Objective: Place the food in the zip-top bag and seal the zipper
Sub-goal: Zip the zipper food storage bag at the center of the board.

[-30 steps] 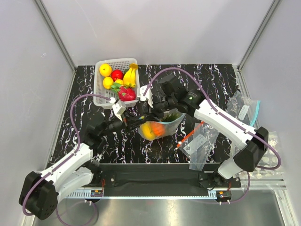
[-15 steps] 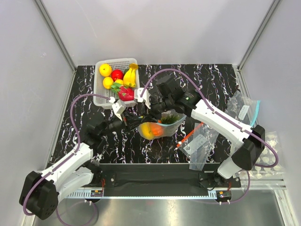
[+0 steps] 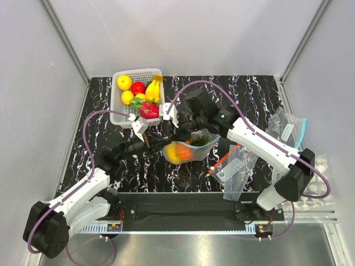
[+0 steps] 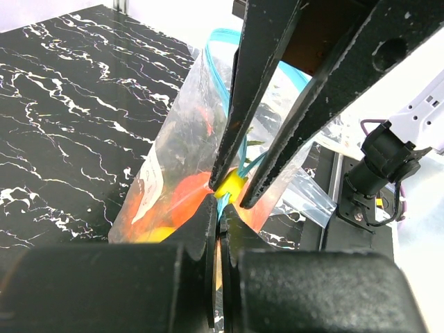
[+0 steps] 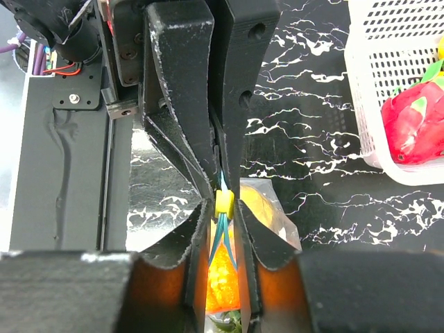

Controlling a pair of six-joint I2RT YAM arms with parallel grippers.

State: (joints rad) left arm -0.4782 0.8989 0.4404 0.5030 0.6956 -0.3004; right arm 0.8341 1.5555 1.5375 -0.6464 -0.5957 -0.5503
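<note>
While the left fingers clamp the zipper, the right fingers seemingly pinch its yellow slider beside them

The top external view looks steeply down from above the near edge over the whole counter, while the wrist views sit very close, one behind the left pincer facing right, one behind the right pincer facing left, both sharing the zipper.

Black marbled table — white basket far left, zip-top bag centre, clear bags right.
</note>
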